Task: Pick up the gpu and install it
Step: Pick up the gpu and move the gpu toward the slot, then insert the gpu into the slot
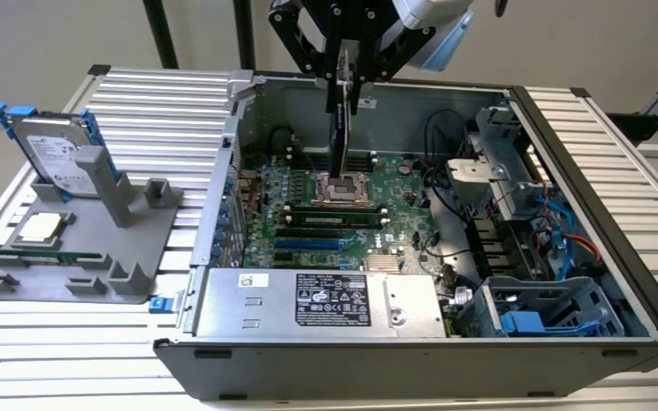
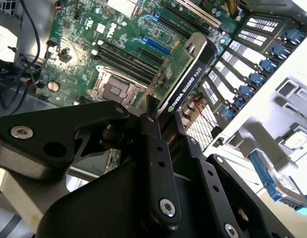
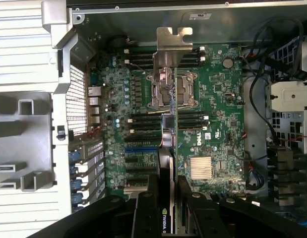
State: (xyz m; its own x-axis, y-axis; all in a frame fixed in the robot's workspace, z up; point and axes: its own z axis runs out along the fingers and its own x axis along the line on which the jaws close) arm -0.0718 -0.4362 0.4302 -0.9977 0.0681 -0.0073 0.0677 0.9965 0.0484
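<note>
Slatted table [image 1: 134,94] bears open case [image 1: 363,377]; claw [image 1: 349,86] holds gpu [image 1: 342,141] over motherboard [image 1: 403,201].

Matt black claw [image 2: 151,113] — glossy-shrouded gpu [image 2: 187,82], ribbed bare-metal table [image 1: 158,103]

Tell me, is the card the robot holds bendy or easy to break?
Probably stiff: the gpu hangs straight from the gripper without drooping. Likely fragile too, its green board shows bare parts. Pinched at one edge, it might twist if bumped.
</note>
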